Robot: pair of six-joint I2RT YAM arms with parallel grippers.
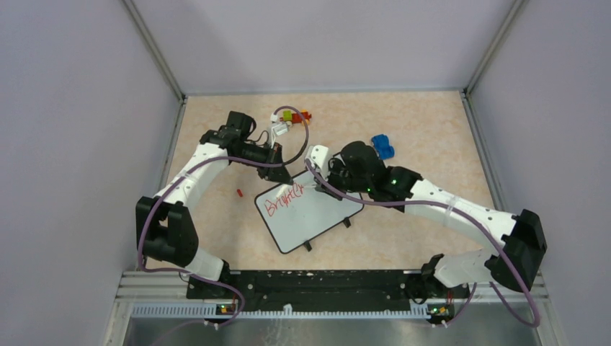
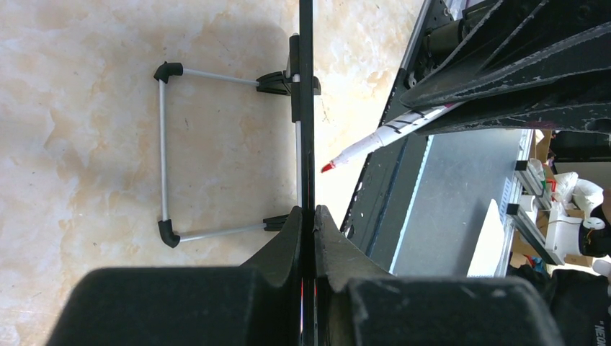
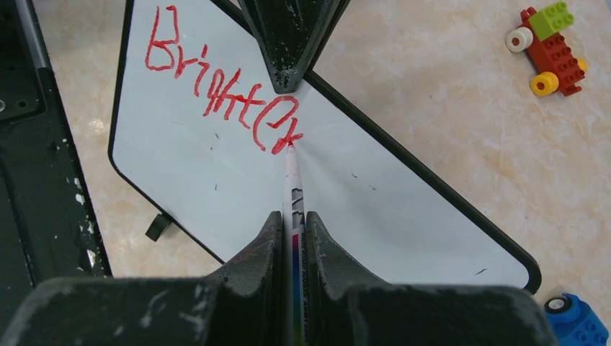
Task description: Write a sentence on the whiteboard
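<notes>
The whiteboard (image 1: 317, 216) lies tilted on the table, its dark frame running diagonally in the right wrist view (image 3: 425, 184). The sentence (image 3: 216, 83) so reads "Brighter" in red, one line near the board's top edge (image 1: 283, 200). My right gripper (image 3: 293, 220) is shut on a thin white marker (image 3: 292, 184), whose red tip touches the board at the last letter. My left gripper (image 2: 308, 216) is shut on the whiteboard's edge, seen there as a thin dark strip (image 2: 306, 86). Its fingers (image 3: 288, 36) show just above the writing. The marker (image 2: 385, 133) also shows in the left wrist view.
A red marker cap (image 1: 239, 192) lies left of the board. Toy bricks (image 1: 292, 115) and a blue toy (image 1: 382, 146) sit behind it; a brick car (image 3: 549, 45) shows at right. A wire stand (image 2: 163, 151) sticks out from the board's back. Grey walls enclose the table.
</notes>
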